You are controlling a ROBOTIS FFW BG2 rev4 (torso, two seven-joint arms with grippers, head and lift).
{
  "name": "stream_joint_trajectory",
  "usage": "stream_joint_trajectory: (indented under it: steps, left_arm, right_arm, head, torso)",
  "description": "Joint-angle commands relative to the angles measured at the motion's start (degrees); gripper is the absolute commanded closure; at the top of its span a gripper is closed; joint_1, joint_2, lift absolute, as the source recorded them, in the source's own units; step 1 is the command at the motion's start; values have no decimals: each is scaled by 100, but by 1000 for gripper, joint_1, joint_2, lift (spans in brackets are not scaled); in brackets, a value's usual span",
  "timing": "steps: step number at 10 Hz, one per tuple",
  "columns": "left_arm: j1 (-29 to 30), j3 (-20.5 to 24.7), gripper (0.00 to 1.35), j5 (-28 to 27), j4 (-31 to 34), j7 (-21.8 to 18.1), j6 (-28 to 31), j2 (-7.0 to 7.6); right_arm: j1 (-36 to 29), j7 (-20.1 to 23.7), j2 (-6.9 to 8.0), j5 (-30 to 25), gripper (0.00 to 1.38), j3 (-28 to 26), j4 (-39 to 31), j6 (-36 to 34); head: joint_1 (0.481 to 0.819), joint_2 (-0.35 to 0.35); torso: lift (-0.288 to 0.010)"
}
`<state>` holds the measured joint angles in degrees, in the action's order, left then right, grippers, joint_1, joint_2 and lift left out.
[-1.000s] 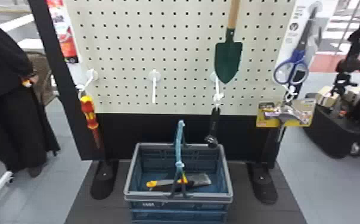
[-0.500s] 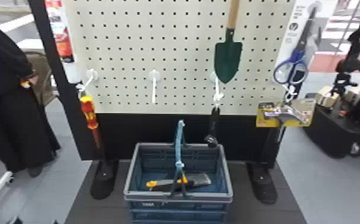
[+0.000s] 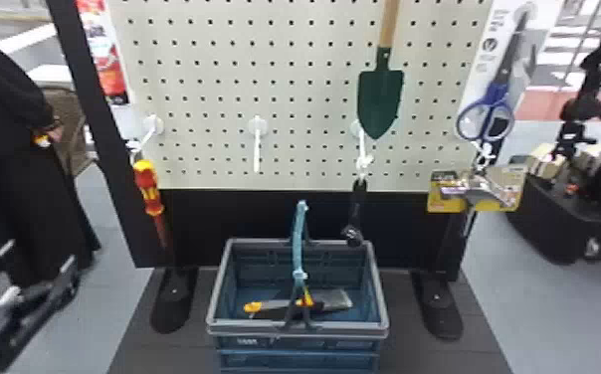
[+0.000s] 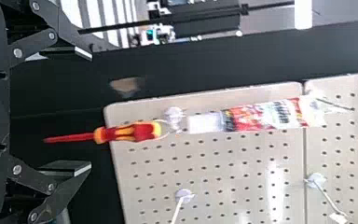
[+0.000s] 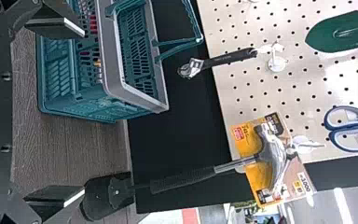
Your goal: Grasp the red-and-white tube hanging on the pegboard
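At the upper-left edge of the pegboard (image 3: 289, 74), the red-and-white tube (image 3: 101, 49) hangs vert. against the black frame post, w/ its top cut off by the head view's edge. Directly below it a red/yellow screwdriver (image 3: 148, 191) hangs from a white hook. In left wrist view the tube (image 4: 261, 116) sits in line w/ the screwdriver (image 4: 121, 133), its white end just beside that hook.

Left gripper (image 4: 79, 109) is partly open, nothing btwn the fingers, well apart from the tube and facing the board's left edge.

Further right on the board: a bare white hook, a green trowel (image 3: 379, 102), a black wrench (image 3: 354, 214) below it, blue scissors (image 3: 486, 117) at the right edge, and a hammer (image 3: 478, 191) on a yellow card under them. A blue basket (image 3: 297, 330) stands on the dark base below the board, handle upright, w/ a yellow-handled tool inside.

Right gripper (image 5: 81, 111) is also released, fingers wide, low on the right side, near the basket and the hammer.
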<state>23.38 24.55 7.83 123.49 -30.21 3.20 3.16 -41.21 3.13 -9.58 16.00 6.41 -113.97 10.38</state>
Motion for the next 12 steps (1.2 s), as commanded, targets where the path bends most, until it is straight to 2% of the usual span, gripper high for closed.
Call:
stream_joint_trajectory:
  steps: [1,3,6,8,10,12]
  left_arm:
    - [-391,-11,449,131,174,-64,506,256]
    - [-1080,-20,450,456,188,-283,1323,660]
    - [-2003,68,450,465,315,-389,2009,1205]
    - [-2519,200,444,1045,48,-459,2765,1600]
    - [-2950,112,449,1669,-388,-547,3187,1846]
    - [-3516,-328,449,1994,-965,-696,3310,2040]
  right_arm:
    - [8,3,0,0,124,0,13,-1]
    - [8,38,0,0,124,0,27,-10]
    - [8,82,0,9,124,0,27,-10]
    - [33,109,18,0,124,0,41,-36]
    - [45,117,18,0,124,0,41,-36]
    - [70,153,18,9,124,0,69,-45]
  head:
    - [549,0]
    - [549,0]
    - [549,0]
    - [549,0]
    - [549,0]
    - [549,0]
  torso:
    - [-100]
    - [-100]
    - [-100]
    - [-100]
    - [-100]
    - [-100]
